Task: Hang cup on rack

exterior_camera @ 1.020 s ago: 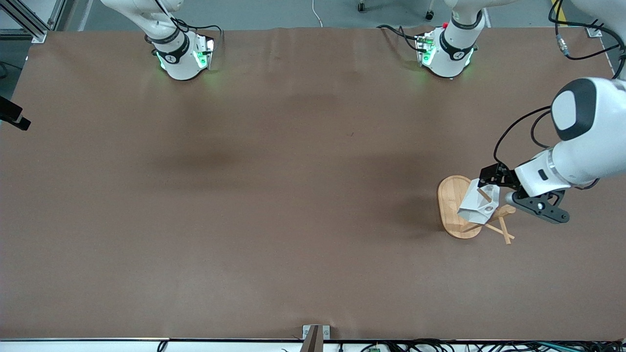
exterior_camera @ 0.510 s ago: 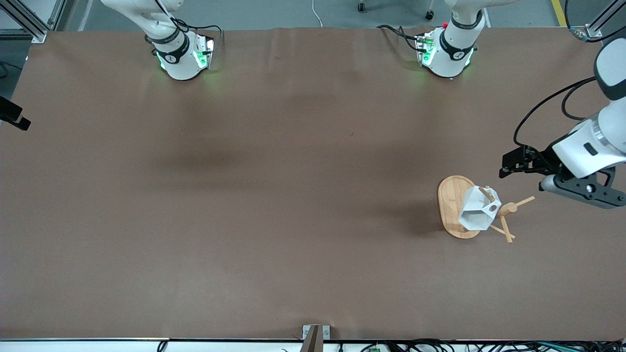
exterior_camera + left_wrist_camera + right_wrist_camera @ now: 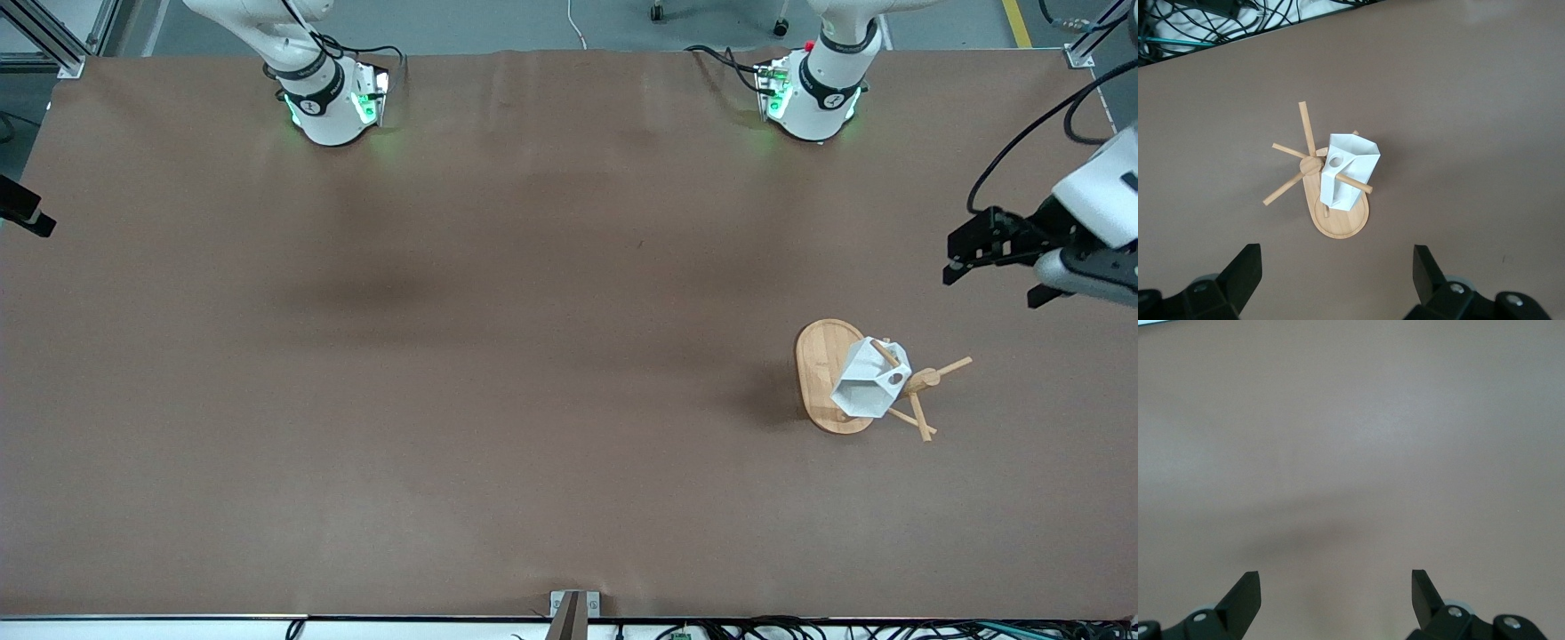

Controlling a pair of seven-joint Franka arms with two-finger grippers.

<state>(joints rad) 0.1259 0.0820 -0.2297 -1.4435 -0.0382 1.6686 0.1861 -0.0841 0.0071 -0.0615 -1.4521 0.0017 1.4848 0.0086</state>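
Observation:
The white faceted cup (image 3: 864, 384) hangs tilted on a peg of the bamboo rack (image 3: 816, 373), over its oval base, toward the left arm's end of the table. My left gripper (image 3: 956, 258) is open and empty, up in the air, clear of the rack and over bare table. In the left wrist view the cup (image 3: 1350, 175) sits on a peg of the rack (image 3: 1341, 225), well apart from my left gripper (image 3: 1338, 267). My right gripper (image 3: 1336, 590) is open and empty over bare table; only a black tip of it shows at the left edge of the front view.
The brown table cover (image 3: 498, 356) spreads wide around the rack. Both arm bases (image 3: 333, 102) stand along the edge farthest from the front camera. A metal bracket (image 3: 573, 606) and cables lie at the nearest edge.
My left gripper rose almost straight up, away from the rack. The cup stays hanging on the peg.

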